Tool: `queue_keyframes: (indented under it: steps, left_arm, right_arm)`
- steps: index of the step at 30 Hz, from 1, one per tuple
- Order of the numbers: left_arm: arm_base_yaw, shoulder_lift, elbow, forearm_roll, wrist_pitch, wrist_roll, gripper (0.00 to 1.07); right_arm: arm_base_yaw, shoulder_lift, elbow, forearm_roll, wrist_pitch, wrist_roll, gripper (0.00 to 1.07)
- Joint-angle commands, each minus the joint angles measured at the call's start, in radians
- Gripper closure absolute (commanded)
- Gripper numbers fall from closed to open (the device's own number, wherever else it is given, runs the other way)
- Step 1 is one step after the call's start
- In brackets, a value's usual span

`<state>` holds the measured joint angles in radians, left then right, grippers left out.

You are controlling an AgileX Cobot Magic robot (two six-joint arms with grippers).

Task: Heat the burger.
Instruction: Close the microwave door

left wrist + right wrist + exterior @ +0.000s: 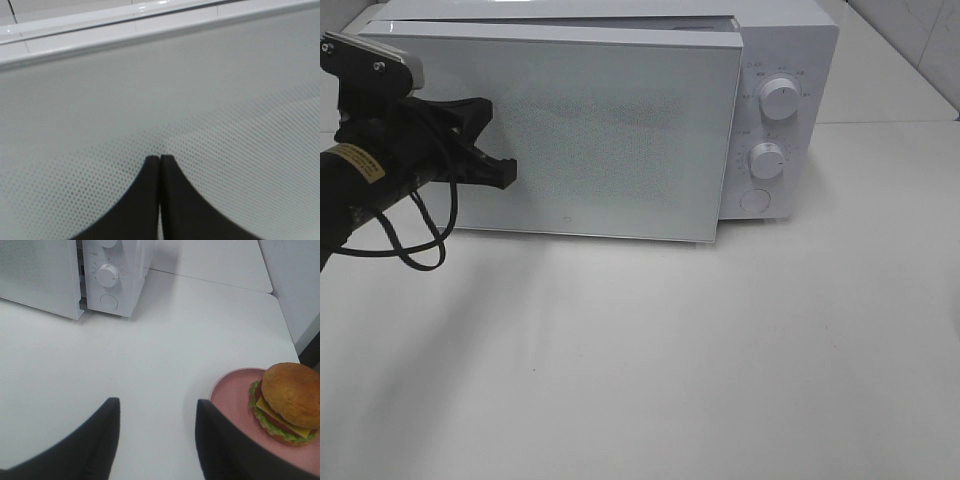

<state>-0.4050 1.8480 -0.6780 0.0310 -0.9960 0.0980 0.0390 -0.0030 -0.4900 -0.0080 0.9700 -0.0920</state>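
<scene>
The burger [291, 399], with a golden-brown bun, lettuce, cheese and a dark patty, sits on a pink plate [227, 392] on the white table; only the right wrist view shows it. My right gripper [155, 412] hangs open over bare table just beside the plate, holding nothing. My left gripper [506, 171] is shut, its black fingertips [152, 165] against the left part of the dotted door [610, 130] of the white microwave [785, 60]. The door stands slightly ajar, its free edge out in front of the control panel.
Two round dials [780, 98] and a round button [754, 200] sit on the microwave's right panel. A black cable [420, 245] loops under the left arm. White table [650, 360] stretches in front of the microwave, and tiled walls bound it at the back right.
</scene>
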Motion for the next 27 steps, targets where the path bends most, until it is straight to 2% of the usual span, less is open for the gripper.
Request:
queue_keyframes:
  steps: [1, 18, 20, 22, 27]
  left_arm:
    - [-0.018, 0.013, -0.041, -0.024, 0.01, -0.003, 1.07]
    - [-0.049, 0.063, -0.137, -0.065, 0.08, 0.001, 1.07]
    - [-0.049, 0.091, -0.169, -0.139, 0.08, -0.002, 1.07]
    - [-0.059, 0.11, -0.198, -0.162, 0.08, -0.002, 1.07]
    - [-0.1, 0.15, -0.285, -0.149, 0.087, 0.002, 1.07]
  right_arm:
    - [0.0, -0.028, -0.001, -0.003, -0.007, -0.005, 0.58]
    - [0.0, -0.028, -0.001, -0.003, -0.007, -0.004, 0.58]
    - [0.0, -0.028, -0.001, -0.003, -0.007, -0.004, 0.58]
    - [0.0, -0.028, -0.001, -0.003, -0.007, -0.004, 0.58]
    - [0.0, -0.028, -0.001, -0.003, -0.007, -0.004, 0.58]
